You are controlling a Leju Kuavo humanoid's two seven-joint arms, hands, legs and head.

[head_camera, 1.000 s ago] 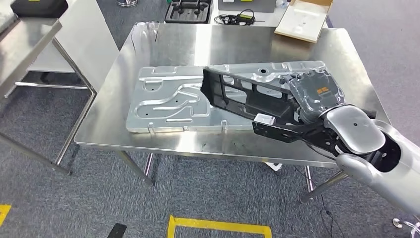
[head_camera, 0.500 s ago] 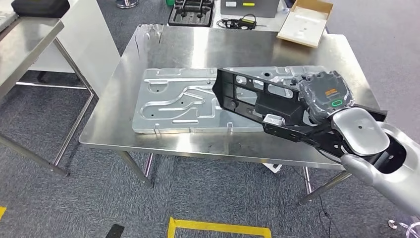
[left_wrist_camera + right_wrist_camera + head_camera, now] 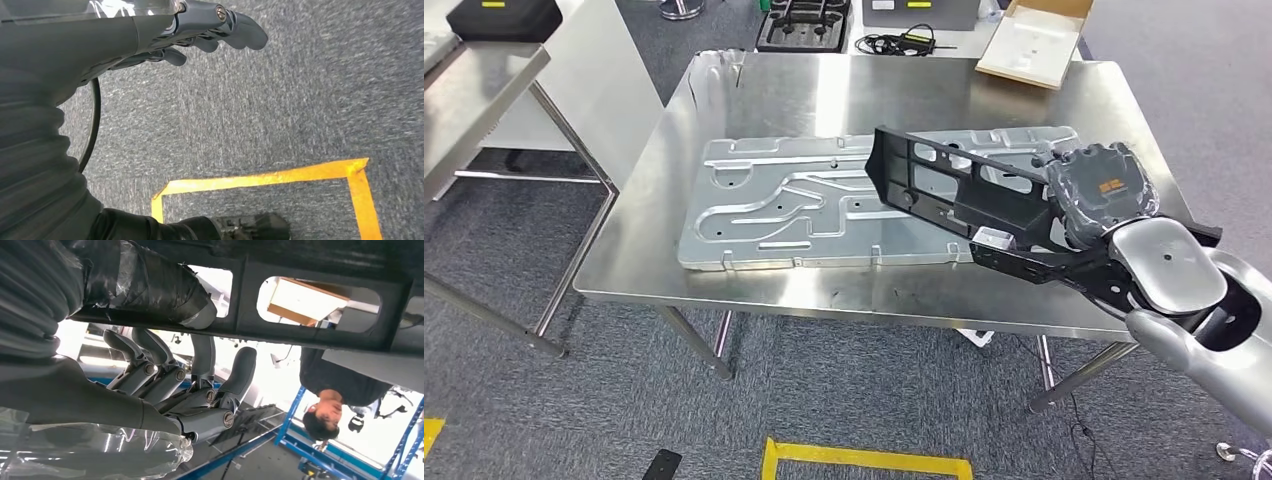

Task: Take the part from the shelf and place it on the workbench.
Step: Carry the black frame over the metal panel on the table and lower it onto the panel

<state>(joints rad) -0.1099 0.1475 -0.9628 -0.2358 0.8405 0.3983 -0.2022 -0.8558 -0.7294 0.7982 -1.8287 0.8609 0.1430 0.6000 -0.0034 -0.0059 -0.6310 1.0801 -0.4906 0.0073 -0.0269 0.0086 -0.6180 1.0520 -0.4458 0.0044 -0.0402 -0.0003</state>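
Part: black frame part [image 3: 964, 195] sits over the workbench's [image 3: 824, 90] right half, above the stamped metal panel [image 3: 774, 205]; it has shifted right and farther in than a second ago.
Right hand: right hand [image 3: 1099, 195] grips the part's right end, fingers [image 3: 200, 365] curled around a bar.
Left hand: left hand [image 3: 200, 30] hangs over carpet, fingers loosely apart, holding nothing.

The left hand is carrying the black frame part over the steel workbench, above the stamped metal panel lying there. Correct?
Not quite: the right hand carries the black frame part, as the head view shows. It is indeed over the steel workbench, above the stamped metal panel.
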